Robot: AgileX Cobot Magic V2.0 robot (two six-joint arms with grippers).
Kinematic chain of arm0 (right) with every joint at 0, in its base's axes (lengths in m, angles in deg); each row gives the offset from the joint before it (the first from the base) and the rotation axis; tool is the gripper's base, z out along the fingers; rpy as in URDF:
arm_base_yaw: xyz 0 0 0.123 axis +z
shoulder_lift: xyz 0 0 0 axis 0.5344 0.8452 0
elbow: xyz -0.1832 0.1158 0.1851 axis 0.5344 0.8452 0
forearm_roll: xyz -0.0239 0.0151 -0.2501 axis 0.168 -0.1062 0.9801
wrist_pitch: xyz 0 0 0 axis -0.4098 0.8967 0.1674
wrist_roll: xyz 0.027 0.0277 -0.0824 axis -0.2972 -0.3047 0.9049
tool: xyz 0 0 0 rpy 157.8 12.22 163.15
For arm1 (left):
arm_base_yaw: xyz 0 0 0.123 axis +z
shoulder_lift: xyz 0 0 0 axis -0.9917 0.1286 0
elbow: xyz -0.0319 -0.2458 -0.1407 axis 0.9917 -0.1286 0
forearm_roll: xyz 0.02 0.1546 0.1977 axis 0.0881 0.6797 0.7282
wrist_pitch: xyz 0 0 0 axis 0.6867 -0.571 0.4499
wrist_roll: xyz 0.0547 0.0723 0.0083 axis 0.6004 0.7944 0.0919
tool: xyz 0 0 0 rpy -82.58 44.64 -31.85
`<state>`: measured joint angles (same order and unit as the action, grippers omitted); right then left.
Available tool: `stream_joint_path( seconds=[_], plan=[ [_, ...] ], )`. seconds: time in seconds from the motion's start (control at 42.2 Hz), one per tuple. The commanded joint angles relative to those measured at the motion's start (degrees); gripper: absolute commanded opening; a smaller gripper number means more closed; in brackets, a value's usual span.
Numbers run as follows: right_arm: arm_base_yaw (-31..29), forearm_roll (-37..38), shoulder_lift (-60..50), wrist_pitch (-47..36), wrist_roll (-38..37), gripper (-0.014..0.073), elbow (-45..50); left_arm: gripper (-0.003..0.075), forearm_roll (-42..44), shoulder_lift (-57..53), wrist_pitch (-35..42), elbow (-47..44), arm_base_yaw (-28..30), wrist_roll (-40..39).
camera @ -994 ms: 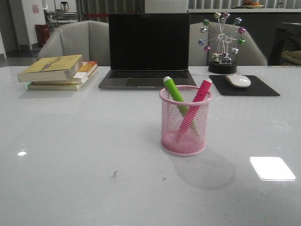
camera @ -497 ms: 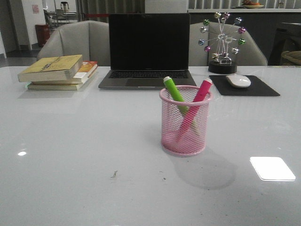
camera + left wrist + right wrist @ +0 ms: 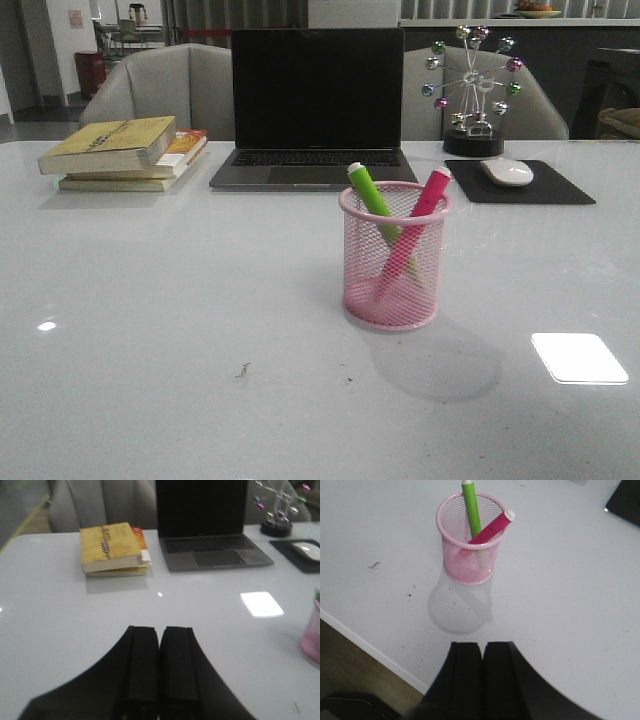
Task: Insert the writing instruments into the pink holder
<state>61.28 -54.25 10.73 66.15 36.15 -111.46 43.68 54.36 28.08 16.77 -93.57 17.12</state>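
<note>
The pink holder (image 3: 391,265) stands upright on the white table, right of centre. Both markers lean inside it, crossed: the lime green marker (image 3: 366,192) tips left, the pink marker (image 3: 428,197) tips right. In the right wrist view the pink holder (image 3: 470,545) holds the green marker (image 3: 470,507) and the pink marker (image 3: 492,528). My right gripper (image 3: 482,645) is shut and empty, well back from the holder near the table's front edge. My left gripper (image 3: 160,629) is shut and empty over bare table; a sliver of the pink holder (image 3: 312,635) shows at that frame's edge. Neither gripper appears in the front view.
An open black laptop (image 3: 315,110) sits at the back centre. A stack of books (image 3: 125,152) lies at the back left. A white mouse (image 3: 507,171) on a black pad and a ball ornament (image 3: 472,90) stand at the back right. The table's front edge (image 3: 370,650) runs near my right gripper.
</note>
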Motion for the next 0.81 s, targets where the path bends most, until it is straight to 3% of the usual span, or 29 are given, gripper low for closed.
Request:
stream_joint_path(
  seconds=[0.0, 0.142, 0.331, 0.781],
  plan=[
    [-0.11, 0.90, -0.26, -3.51, 0.45, 0.0058, -1.59, 0.0093, -1.65, -6.31, 12.40, -6.25, 5.06, -0.28],
    [-0.11, 0.90, -0.26, -3.51, 0.45, 0.0058, -1.59, 0.0093, -3.73, -13.87, 17.50, -14.70, 9.61, -0.28],
    [-0.11, 0.90, -0.26, -3.51, 0.45, 0.0058, -1.59, 0.0093, -4.49, -18.45, 24.69, -21.81, 10.32, -0.28],
    [-0.11, 0.90, -0.26, -3.50, 0.45, 0.0058, -1.59, 0.0093, -4.49, -18.20, 23.74, -21.60, 7.26, -0.28]
  ],
)
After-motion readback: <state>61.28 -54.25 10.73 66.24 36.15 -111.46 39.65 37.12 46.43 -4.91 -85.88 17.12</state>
